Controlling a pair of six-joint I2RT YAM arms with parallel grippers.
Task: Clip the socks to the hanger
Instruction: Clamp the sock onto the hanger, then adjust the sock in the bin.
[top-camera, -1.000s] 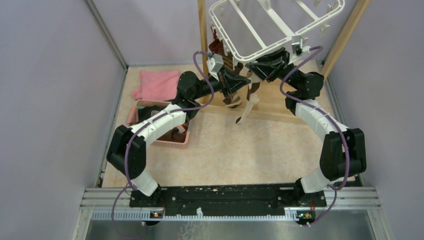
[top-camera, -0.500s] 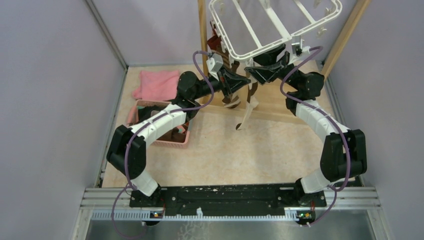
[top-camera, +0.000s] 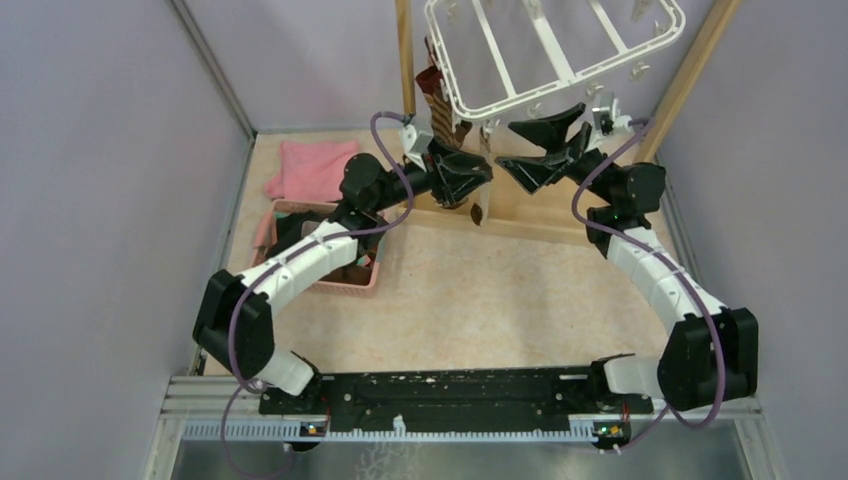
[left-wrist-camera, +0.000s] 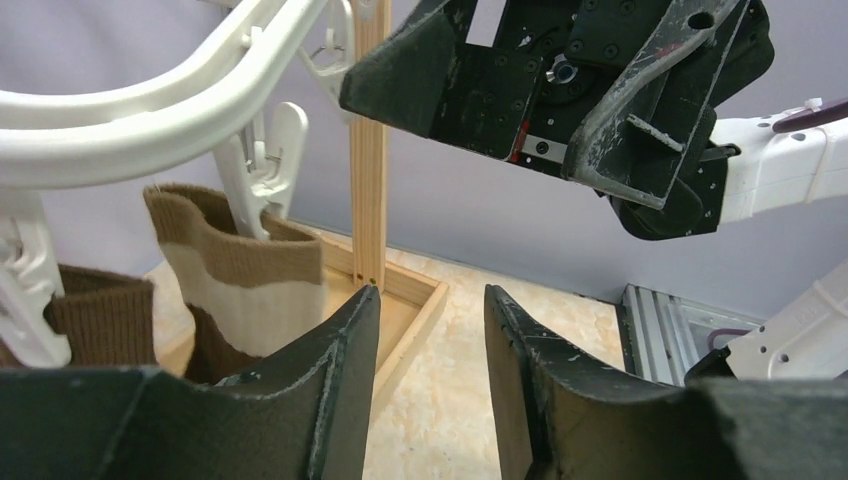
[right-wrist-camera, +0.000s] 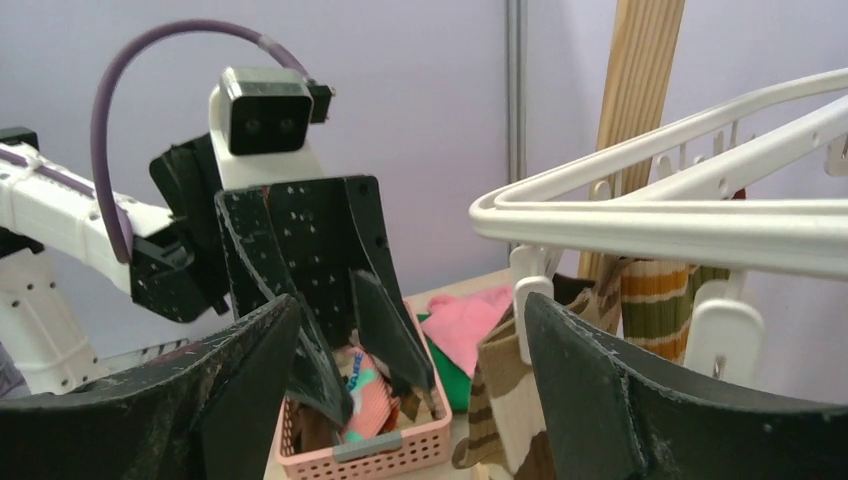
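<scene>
Top view, hanger (top-camera: 520, 97): white rack up between the wooden posts (top-camera: 405, 55), above the far end of the tabletop (top-camera: 480, 290).
Top view, socks: a brown-and-cream sock (top-camera: 478, 212) hangs from the rack's near left corner; a dark sock (top-camera: 432, 90) hangs at the left edge.
Top view, left fingers (top-camera: 470, 172): just beside the hanging sock, below the rack corner.
Top view, right fingers (top-camera: 545, 128): spread wide, facing the left ones, nothing between them.
Top view, pink basket (top-camera: 325, 280): left on the tabletop, pink cloth (top-camera: 312, 168) behind it.
Left wrist view, left fingers (left-wrist-camera: 340, 360): parted to a moderate gap, holding nothing.
Left wrist view, sock: the brown-and-cream cuff (left-wrist-camera: 250, 280) is pinched in a white clip (left-wrist-camera: 270, 160) under the rack rim, clear of the fingers.
Right wrist view, right fingers (right-wrist-camera: 590, 380): wide apart, empty.
Right wrist view, socks: the brown-and-cream sock hangs under the rim, a banded sock (right-wrist-camera: 655, 300) behind it.
</scene>
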